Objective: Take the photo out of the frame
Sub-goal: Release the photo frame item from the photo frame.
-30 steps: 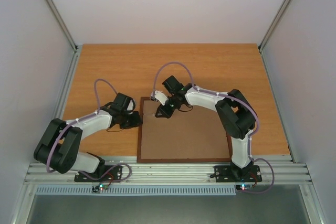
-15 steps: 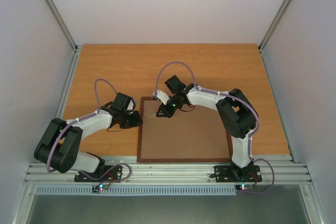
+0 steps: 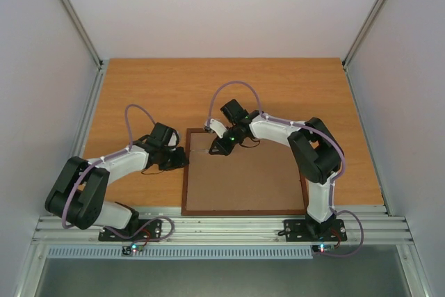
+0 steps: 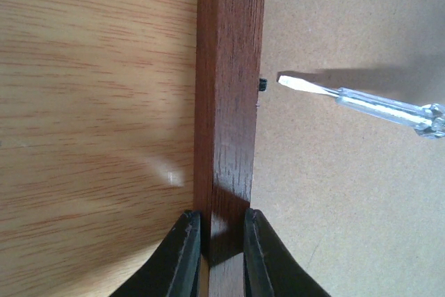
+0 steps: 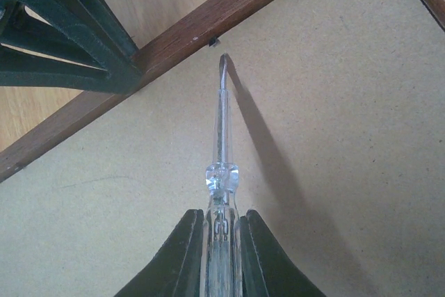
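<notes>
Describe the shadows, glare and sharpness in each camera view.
Right wrist view: sharp; the screwdriver throws a dark shadow rightward across the hardboard back. Left wrist view: a pale glare patch on the table, and a shadow darkens the frame rail between the fingers. Top external view: even, soft light; the tool barely shows.
</notes>
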Motion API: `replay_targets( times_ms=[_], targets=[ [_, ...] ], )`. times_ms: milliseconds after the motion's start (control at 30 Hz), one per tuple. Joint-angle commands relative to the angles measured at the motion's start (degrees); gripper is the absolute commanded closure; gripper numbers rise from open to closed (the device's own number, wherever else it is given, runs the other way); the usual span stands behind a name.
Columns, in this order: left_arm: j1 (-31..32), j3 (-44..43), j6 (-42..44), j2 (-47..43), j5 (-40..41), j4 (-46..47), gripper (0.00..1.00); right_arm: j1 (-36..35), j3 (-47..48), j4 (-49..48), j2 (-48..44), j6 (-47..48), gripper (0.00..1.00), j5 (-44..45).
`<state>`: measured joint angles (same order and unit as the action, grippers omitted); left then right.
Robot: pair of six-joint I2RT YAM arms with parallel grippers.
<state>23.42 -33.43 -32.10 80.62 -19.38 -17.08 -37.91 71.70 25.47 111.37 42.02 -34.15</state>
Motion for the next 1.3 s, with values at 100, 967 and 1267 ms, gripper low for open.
replay_targets(
  times_ms=[100, 967, 1267],
  targets=[
    [-0.07, 0.13, 0.90, 1.41, -0.70, 0.04, 0.89, 0.30, 1.43, 0.45, 1.16, -1.06, 0.99, -1.92],
    [0.20, 0.28, 1.10, 2.46, -2.43, 1.53, 0.93, -1.10, 10.55, 3.94, 6.20, -8.26, 0.99, -5.62],
    [1.66, -0.61, 1.86, 3.53, -1.82, 1.13, 0.93, -3.66, 18.92, 10.65, 6.87, -12.16, 0.99, -3.29]
  ],
)
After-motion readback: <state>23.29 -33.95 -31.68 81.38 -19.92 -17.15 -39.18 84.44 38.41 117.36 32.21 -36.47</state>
